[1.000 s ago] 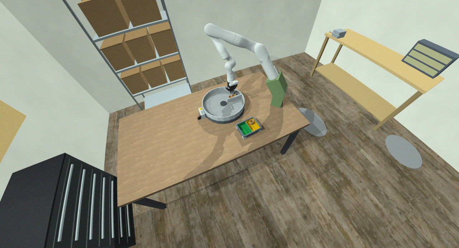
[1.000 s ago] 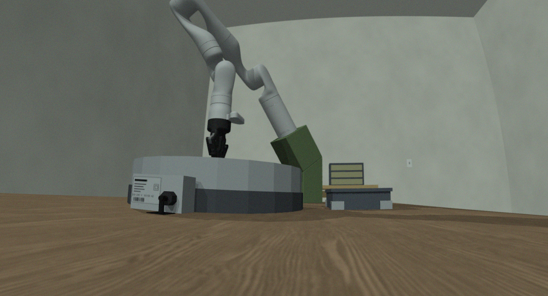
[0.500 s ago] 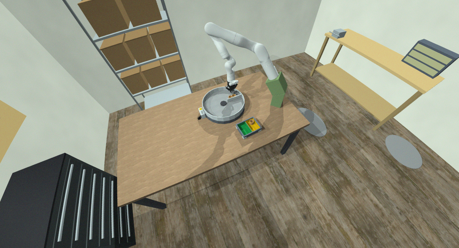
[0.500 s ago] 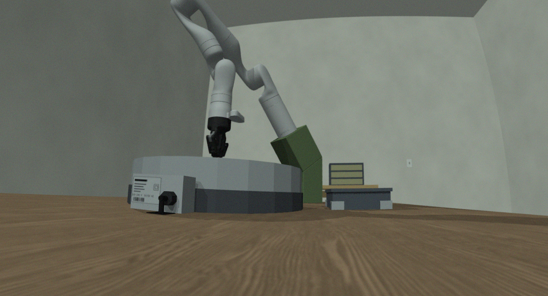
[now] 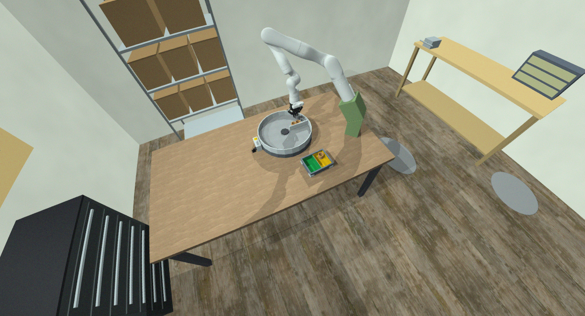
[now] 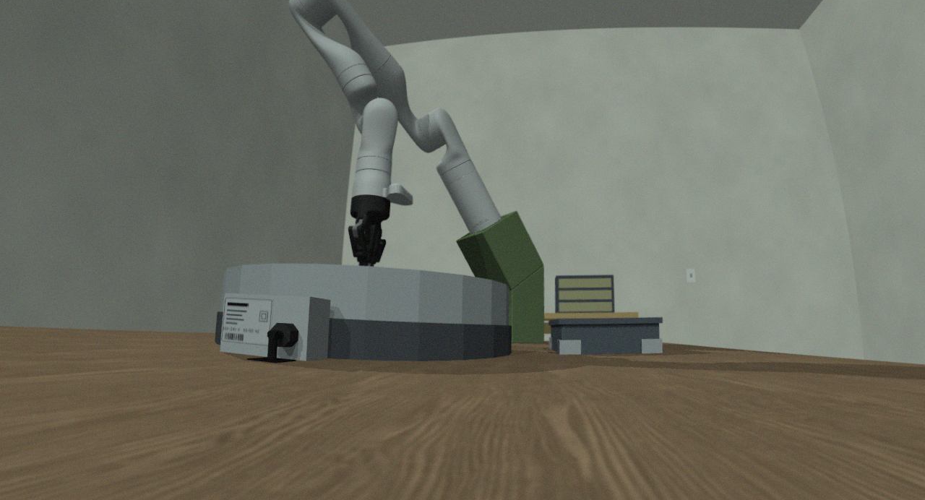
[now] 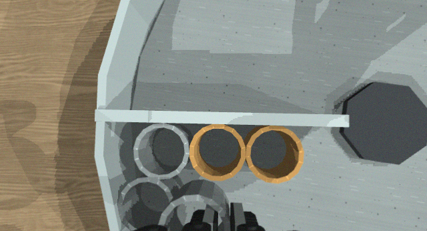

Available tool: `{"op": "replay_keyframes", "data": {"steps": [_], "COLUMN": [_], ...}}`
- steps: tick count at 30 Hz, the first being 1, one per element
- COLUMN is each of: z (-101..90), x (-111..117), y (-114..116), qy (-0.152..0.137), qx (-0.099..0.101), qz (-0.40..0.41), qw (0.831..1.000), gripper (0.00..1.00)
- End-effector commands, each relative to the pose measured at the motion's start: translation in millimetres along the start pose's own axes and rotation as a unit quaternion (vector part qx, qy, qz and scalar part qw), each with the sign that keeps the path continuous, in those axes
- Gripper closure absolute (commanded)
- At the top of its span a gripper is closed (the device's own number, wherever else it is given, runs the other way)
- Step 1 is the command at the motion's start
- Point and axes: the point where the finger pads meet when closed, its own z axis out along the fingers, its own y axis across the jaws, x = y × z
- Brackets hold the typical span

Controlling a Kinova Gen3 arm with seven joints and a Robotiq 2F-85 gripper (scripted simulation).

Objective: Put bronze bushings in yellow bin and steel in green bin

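The gripper (image 5: 295, 113) (image 6: 366, 262) (image 7: 224, 213) is shut on the wall of a steel bushing (image 7: 197, 198), just above the turntable (image 5: 284, 148) (image 6: 400, 296) (image 7: 350, 197). Its lower part is outside the wrist view. Two bronze bushings (image 7: 217, 177) (image 7: 274, 179) stand side by side along a divider wall (image 5: 299, 125) (image 7: 233, 118). A steel bushing (image 7: 137, 157) stands left of them, and another (image 7: 123, 192) is below it in the wrist view. The yellow bin (image 5: 327, 161) holds one bronze bushing (image 5: 321, 155). The green bin (image 5: 311, 163) looks empty.
The turntable has a raised outer rim (image 7: 100, 134) and a dark hub (image 5: 284, 131) (image 7: 383, 124). A small control box (image 5: 256, 141) (image 6: 316, 329) stands beside it on the wooden table (image 5: 204, 179) (image 6: 452, 432). The arm's green pedestal (image 5: 352, 113) (image 6: 527, 303) is near the turntable.
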Motion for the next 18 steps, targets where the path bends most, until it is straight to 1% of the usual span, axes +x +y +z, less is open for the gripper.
{"op": "replay_keyframes", "data": {"steps": [1,18], "z": [-1.8,-5.3], "x": [-0.1,0.0], "y": [1.3,1.2], "qy": [0.000,0.000], "qx": [-0.002,-0.002], "qz": [0.000,0.000], "qw": [1.000,1.000], "gripper": [1.00,1.00]}}
